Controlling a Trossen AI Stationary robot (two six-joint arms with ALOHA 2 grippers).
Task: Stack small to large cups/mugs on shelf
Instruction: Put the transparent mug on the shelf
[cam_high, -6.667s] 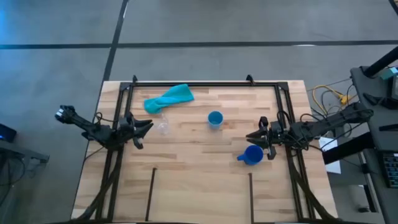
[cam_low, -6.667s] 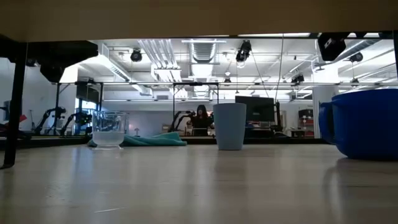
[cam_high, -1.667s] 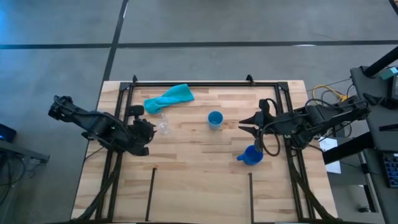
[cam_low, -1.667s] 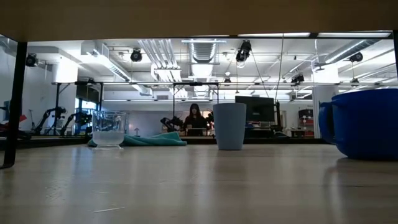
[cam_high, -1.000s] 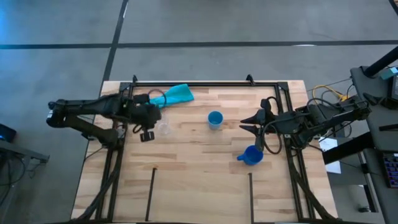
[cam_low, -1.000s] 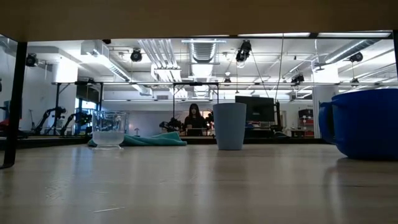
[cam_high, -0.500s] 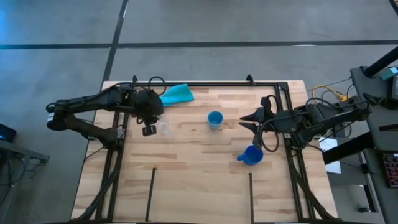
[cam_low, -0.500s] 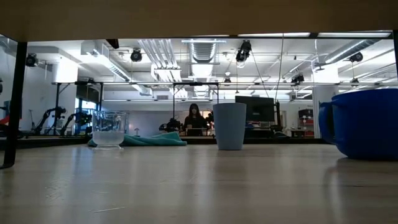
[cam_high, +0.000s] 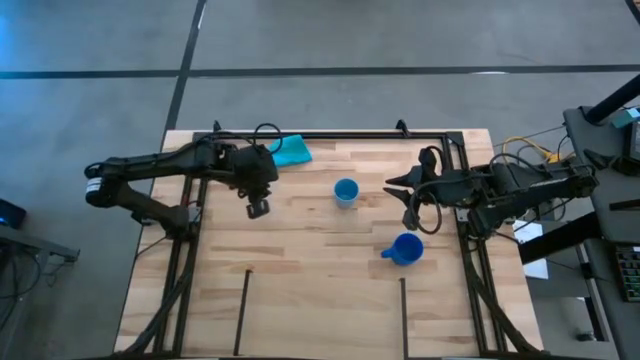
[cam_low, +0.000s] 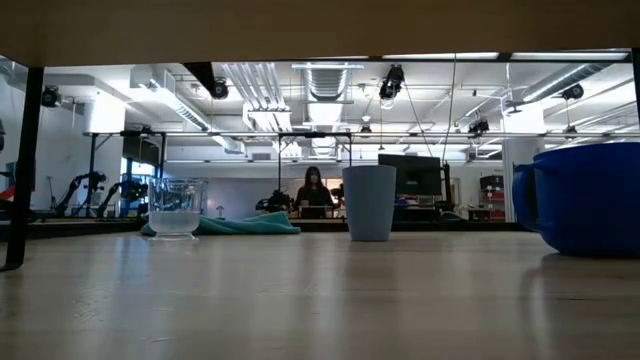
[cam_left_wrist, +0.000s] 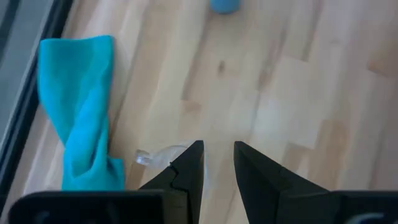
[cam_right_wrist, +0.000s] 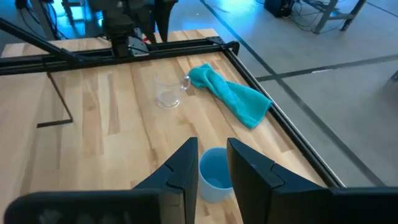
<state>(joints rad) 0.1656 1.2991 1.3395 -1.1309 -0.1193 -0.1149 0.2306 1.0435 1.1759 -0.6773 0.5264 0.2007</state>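
Observation:
The tiny clear cup (cam_low: 176, 207) stands upright on the table. In the left wrist view the clear cup (cam_left_wrist: 160, 155) shows partly behind one finger. My left gripper (cam_left_wrist: 217, 163) hangs open above it, pointing down, just beside it (cam_high: 262, 192). The light blue cup (cam_high: 346, 190) stands mid-table. My right gripper (cam_right_wrist: 212, 155) is open and hovers to its right (cam_high: 396, 190), with the cup (cam_right_wrist: 214, 174) seen past its fingers. The dark blue mug (cam_high: 405, 248) stands nearer the near edge. The shelf (cam_high: 325, 310) lies between two short black rods.
A teal cloth (cam_high: 290, 150) lies crumpled near the far-left rail, close to the clear cup. Long black rails (cam_high: 330, 135) frame the table's far, left and right sides. Cables (cam_high: 525, 155) lie off the right edge. A person (cam_low: 311, 190) stands in the room behind.
My left arm has swung its gripper toward the table's right, from the left rail to a spot above the clear cup. My right gripper has shifted slightly toward the far edge, beside the light blue cup. No cup has moved.

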